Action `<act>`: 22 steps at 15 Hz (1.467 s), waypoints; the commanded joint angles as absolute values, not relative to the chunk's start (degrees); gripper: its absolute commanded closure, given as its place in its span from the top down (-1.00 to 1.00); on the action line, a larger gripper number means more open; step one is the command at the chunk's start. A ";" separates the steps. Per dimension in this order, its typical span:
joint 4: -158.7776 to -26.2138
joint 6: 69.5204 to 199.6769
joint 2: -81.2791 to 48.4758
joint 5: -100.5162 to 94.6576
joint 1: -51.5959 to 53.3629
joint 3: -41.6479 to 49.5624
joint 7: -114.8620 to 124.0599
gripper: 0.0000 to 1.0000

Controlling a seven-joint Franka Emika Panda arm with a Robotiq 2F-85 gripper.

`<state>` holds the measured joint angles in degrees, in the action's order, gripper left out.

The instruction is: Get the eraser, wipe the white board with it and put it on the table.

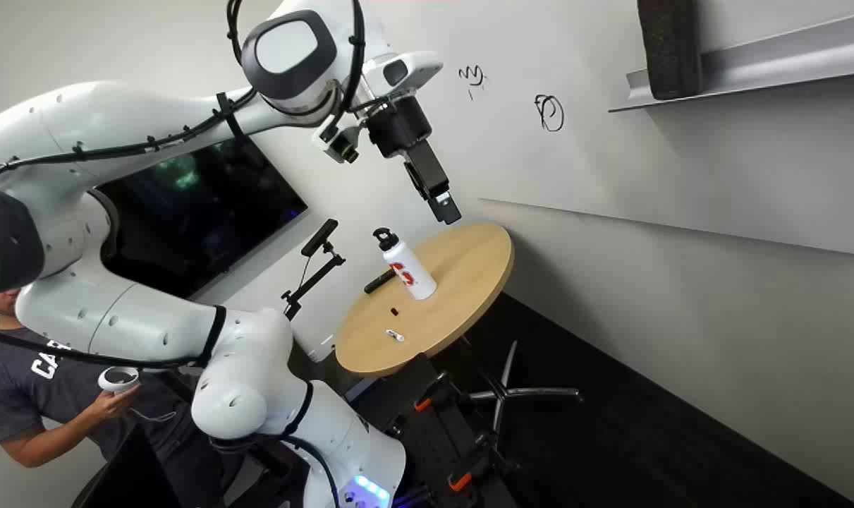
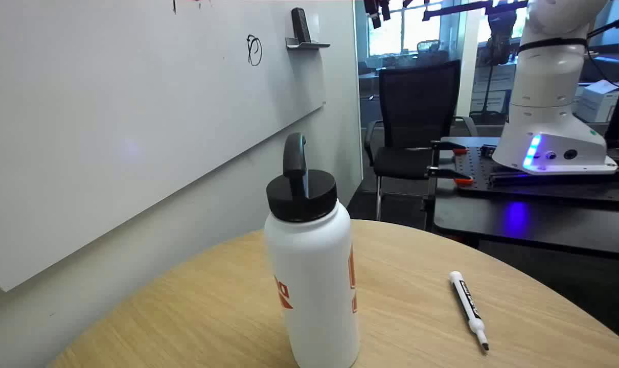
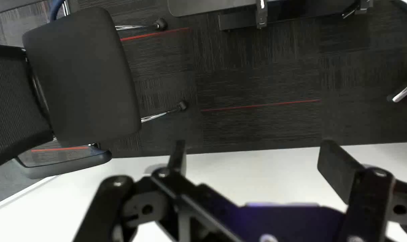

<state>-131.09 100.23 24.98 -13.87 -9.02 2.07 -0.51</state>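
The eraser (image 1: 670, 49) is a dark block standing upright on a metal ledge against the white board (image 1: 575, 169). Eraser (image 2: 300, 25) and white board (image 2: 135, 128) also show in an exterior view. Black scribbles mark the board. The round tan table (image 1: 469, 261) stands below the board, and its top (image 2: 202, 296) fills the front of an exterior view. My gripper (image 1: 444, 203) points down above the floor, apart from the eraser. In the wrist view, the gripper (image 3: 257, 164) is open, with nothing between its fingers. The eraser is out of the wrist view.
A white bottle (image 1: 411, 271) with a red mark stands on the table. A white marker (image 1: 395, 335) and a long black object (image 1: 379, 281) lie there too. The metal ledge (image 1: 786, 56) juts from the board. A black chair (image 3: 85, 77) stands below. A person (image 1: 60, 395) sits left.
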 commanded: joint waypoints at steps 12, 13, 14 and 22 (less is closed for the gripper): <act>-130.45 101.50 24.31 -13.51 -7.81 3.36 0.06 1.00; -129.83 103.90 24.01 -11.78 -7.62 4.18 -0.02 1.00; -128.82 107.05 23.61 -9.25 -7.46 5.39 -0.03 1.00; -125.91 134.89 18.77 3.18 -6.37 13.94 -10.95 1.00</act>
<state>-127.23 127.36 21.50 -2.69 -8.23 10.67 -4.37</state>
